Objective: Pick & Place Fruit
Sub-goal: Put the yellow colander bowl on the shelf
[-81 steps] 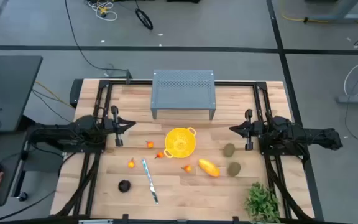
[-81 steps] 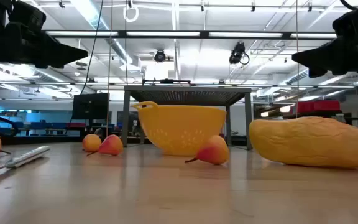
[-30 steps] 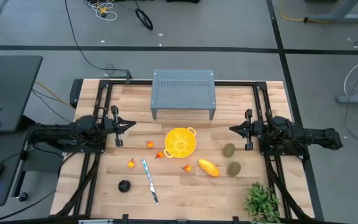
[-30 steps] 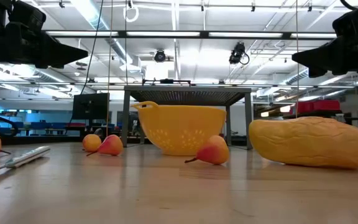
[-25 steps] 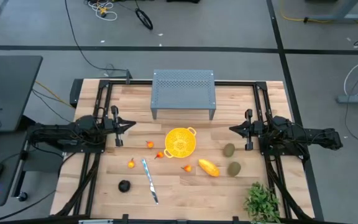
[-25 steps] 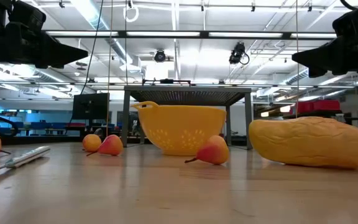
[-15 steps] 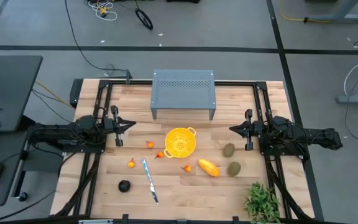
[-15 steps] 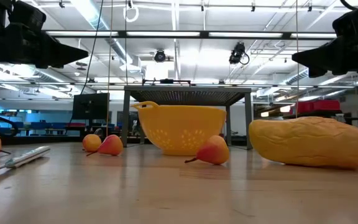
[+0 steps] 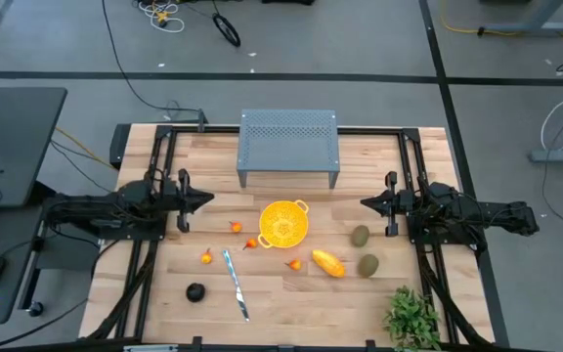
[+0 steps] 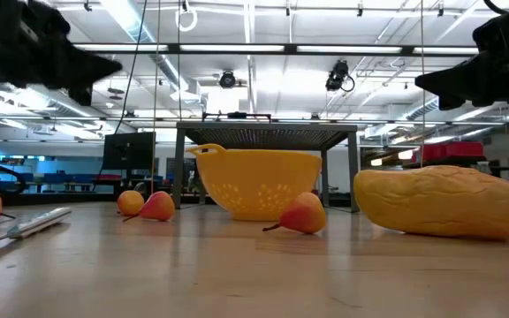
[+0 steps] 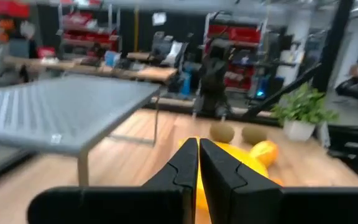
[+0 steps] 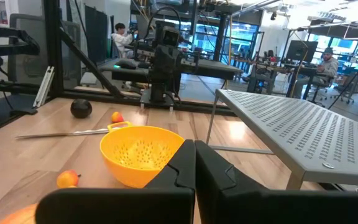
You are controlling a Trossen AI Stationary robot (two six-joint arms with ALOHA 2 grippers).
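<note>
Moved: left tool (image 9: 209, 198) has shifted slightly, fingers together, empty. Near edge of tabletop (image 9: 291, 303): plant (image 9: 411, 315), knife (image 9: 236, 284), dark round fruit (image 9: 195, 291). Mid: yellow-orange oblong fruit (image 9: 327, 264), two olive ovals (image 9: 364, 250), small orange-red pieces (image 9: 206, 257), yellow colander (image 9: 283, 222). Far: grey perforated stand (image 9: 288, 146). Right tool (image 9: 364, 203) closed, empty.

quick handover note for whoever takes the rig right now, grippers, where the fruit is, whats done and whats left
Left gripper: shut, empty, raised over the table's left side.
Right gripper: shut, empty, raised over the right side.
Yellow plastic colander: table centre, nothing visible inside.
Fruit, all on the wooden table: small orange-red pieces left of and in front of the colander; yellow-orange oblong fruit to its front right; two olive-green ovals further right; dark round fruit front left, near the slim silver knife.
Done: nothing placed.
Left: every piece.
</note>
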